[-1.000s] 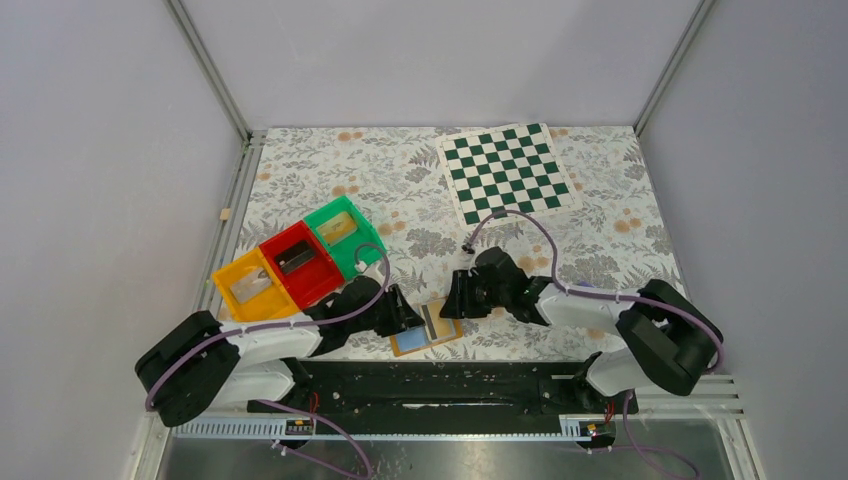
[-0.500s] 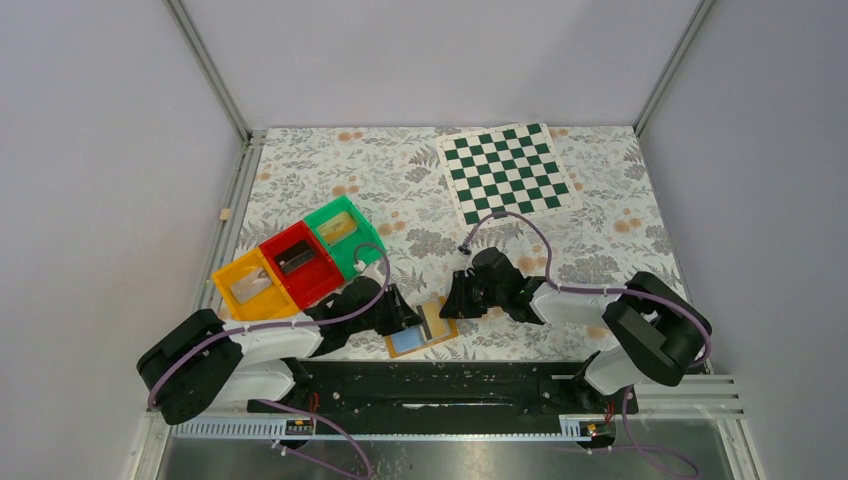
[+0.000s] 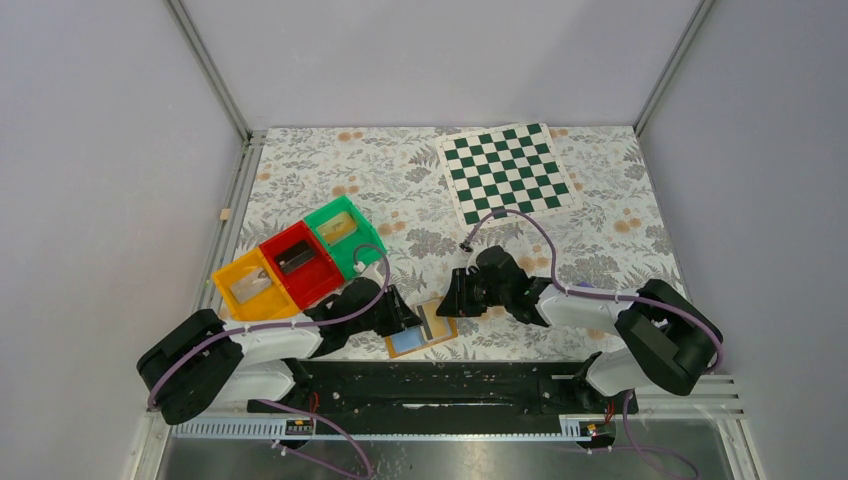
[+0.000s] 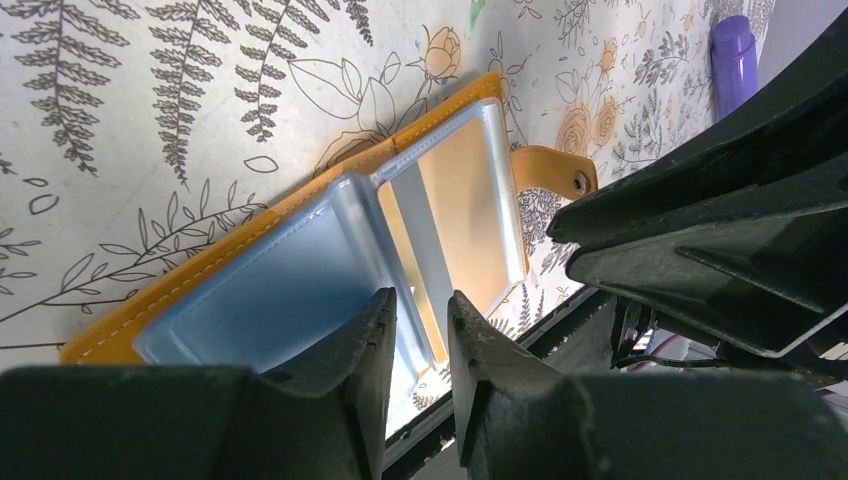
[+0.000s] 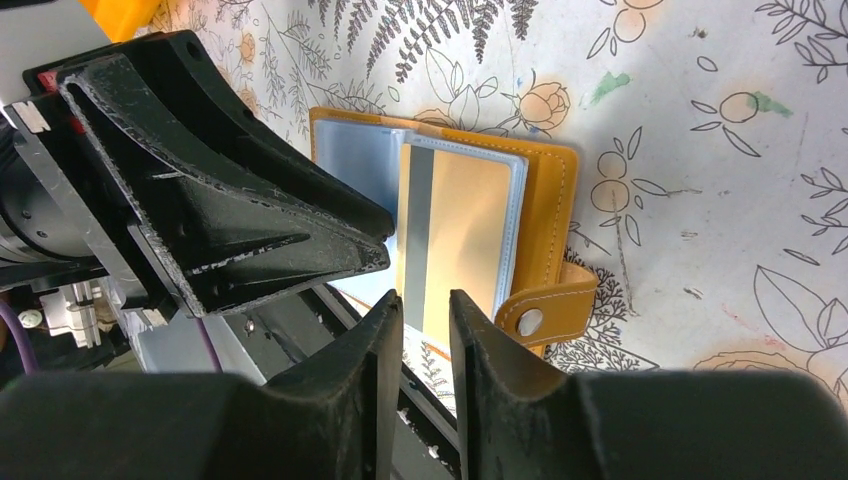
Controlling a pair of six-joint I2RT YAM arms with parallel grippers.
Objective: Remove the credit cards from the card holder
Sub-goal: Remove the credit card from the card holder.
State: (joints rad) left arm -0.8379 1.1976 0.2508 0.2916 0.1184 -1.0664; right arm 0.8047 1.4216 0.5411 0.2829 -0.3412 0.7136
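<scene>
The card holder point(image 3: 422, 331) lies open on the floral table by the near edge, orange border with pale-blue sleeves. It also shows in the left wrist view point(image 4: 250, 240) and the right wrist view point(image 5: 548, 200). A tan credit card point(image 5: 468, 235) with a grey stripe sits in its right sleeve and also shows in the left wrist view point(image 4: 470, 205). My left gripper point(image 3: 405, 318) hovers over the left sleeve point(image 4: 420, 300), jaws nearly together with nothing between them. My right gripper point(image 3: 452, 300) sits just above the card's near edge point(image 5: 425, 298), jaws also nearly together and empty. The strap with a snap point(image 5: 545, 305) lies open.
Yellow point(image 3: 247, 283), red point(image 3: 298, 262) and green point(image 3: 340, 232) bins stand in a row at the left, each holding something. A green chessboard point(image 3: 508, 172) lies at the back right. The black base rail point(image 3: 440, 385) runs right beside the card holder.
The card holder has shifted slightly left. My right arm has moved a little but its gripper stays at the holder's right side.
</scene>
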